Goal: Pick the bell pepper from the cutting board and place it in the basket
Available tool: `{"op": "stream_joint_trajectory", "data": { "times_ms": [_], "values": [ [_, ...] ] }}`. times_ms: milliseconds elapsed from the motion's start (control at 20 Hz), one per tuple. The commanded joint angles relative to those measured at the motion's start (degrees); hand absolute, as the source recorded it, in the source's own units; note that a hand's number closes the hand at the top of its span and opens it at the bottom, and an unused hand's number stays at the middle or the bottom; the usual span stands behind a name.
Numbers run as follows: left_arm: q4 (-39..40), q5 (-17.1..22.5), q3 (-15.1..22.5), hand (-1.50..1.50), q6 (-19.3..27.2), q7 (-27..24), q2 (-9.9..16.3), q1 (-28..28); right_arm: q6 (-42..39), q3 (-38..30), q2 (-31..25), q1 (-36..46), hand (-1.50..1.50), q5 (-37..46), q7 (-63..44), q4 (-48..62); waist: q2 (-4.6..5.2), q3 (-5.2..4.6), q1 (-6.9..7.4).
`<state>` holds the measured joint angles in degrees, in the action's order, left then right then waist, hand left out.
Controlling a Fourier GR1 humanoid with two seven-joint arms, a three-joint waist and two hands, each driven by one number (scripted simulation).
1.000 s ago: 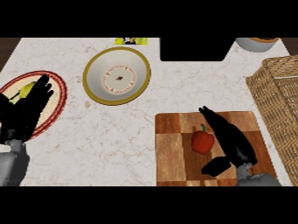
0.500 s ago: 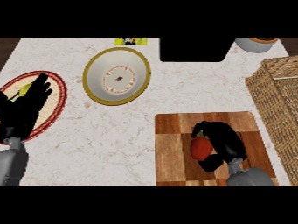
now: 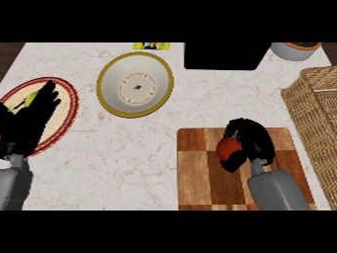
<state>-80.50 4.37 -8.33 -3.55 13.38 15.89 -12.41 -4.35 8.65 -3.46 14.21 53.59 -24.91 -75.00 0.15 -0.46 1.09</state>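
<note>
right robot hand (image 3: 248,142) curls round bell pepper (image 3: 228,147), outside basket (image 3: 330,118).

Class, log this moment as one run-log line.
right hand: shut on bell pepper | over cutting board | basket: not reached | left hand: open, resting

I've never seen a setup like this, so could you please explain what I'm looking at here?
This is a view from a humanoid robot's head, looking steeply down at a kitchen counter. The two grey forearms with black hands are its own. The right hand is curled round a red bell pepper over the wooden cutting board. The left hand rests open above a red-rimmed plate. A yellow-rimmed plate lies further back, and the wicker basket meant to receive the pepper stands at the right.
</note>
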Motion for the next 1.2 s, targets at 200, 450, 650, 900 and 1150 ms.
{"op": "stream_joint_trajectory", "data": {
  "times_ms": [200,450,650,900,1150],
  "values": [
    [-0.71,0.24,1.55,0.0,-1.09,0.47,-0.66,-2.12,15.91,-12.78,3.39,16.12,1.5,3.08,-30.92,9.51,1.64,0.49,4.5],
    [0.82,-0.39,3.13,0.0,-1.48,0.61,-1.64,-4.01,33.56,-12.95,3.44,25.93,1.5,4.68,-36.58,15.23,1.96,0.59,5.6],
    [0.75,-0.52,2.61,0.0,-1.09,1.3,-1.17,-4.0,44.15,-12.41,3.45,33.41,1.5,11.38,-35.72,16.89,1.38,0.47,5.32],
    [1.13,-2.14,3.41,0.0,0.23,-0.23,-2.19,-3.05,47.93,-14.51,3.45,43.82,1.5,24.45,-43.07,26.42,1.08,0.29,3.92],
    [1.97,-2.16,2.52,0.0,0.89,-0.4,-2.05,-3.37,45.25,-18.83,3.44,52.73,1.5,33.86,-50.77,32.88,0.93,0.24,2.88]
  ]
}}
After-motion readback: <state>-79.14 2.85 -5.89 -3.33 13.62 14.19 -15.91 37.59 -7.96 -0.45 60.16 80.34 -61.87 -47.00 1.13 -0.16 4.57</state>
